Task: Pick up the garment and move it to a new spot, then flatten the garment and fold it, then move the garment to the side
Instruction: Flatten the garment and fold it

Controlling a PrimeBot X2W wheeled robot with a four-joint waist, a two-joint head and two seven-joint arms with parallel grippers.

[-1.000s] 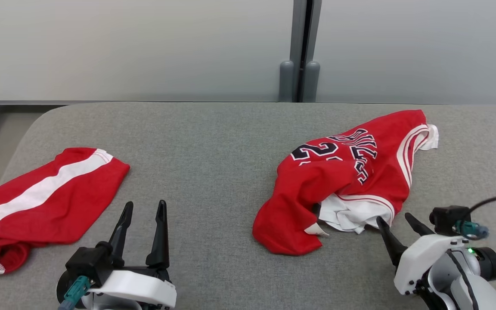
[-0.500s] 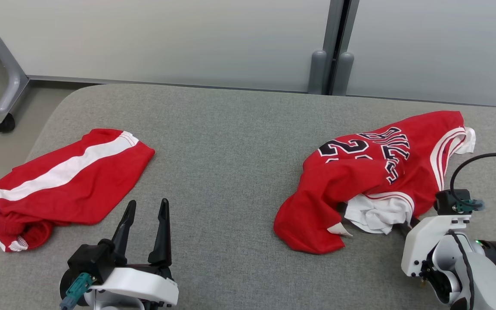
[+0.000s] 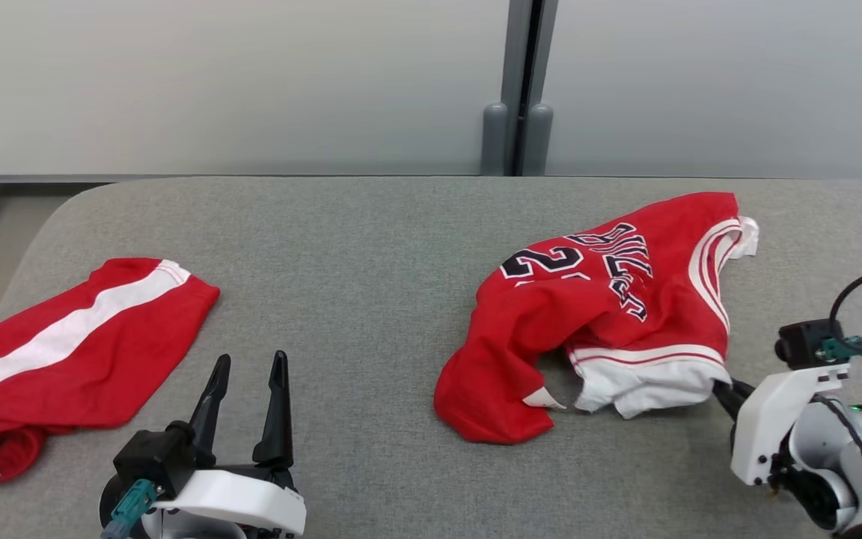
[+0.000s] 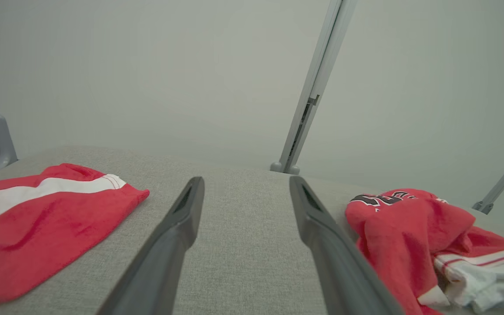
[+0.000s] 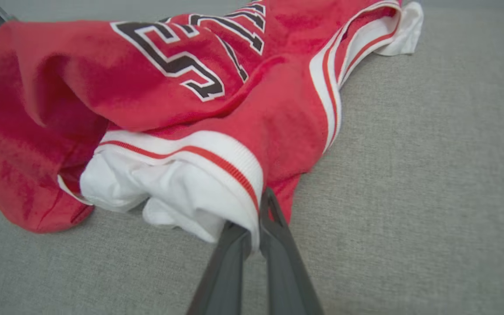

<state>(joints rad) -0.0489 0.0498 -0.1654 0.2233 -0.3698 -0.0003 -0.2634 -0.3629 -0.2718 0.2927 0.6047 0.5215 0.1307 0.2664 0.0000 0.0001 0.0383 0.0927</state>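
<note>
Grey padded table (image 3: 371, 247) before a pale wall. A red jersey (image 3: 610, 299) lies crumpled at the right side; the right gripper (image 5: 254, 221) pinches its white hem, likely to lift and move it. The left gripper (image 3: 250, 359) rests spread and empty, near red shorts (image 3: 79, 337) at the left.

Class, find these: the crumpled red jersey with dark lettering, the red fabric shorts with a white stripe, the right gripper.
Red jersey (image 3: 536, 322): head view, plain red panel.
Red shorts (image 3: 64, 333): head view, white stripe.
Right gripper (image 5: 252, 218): right wrist view, between fingertips.
</note>
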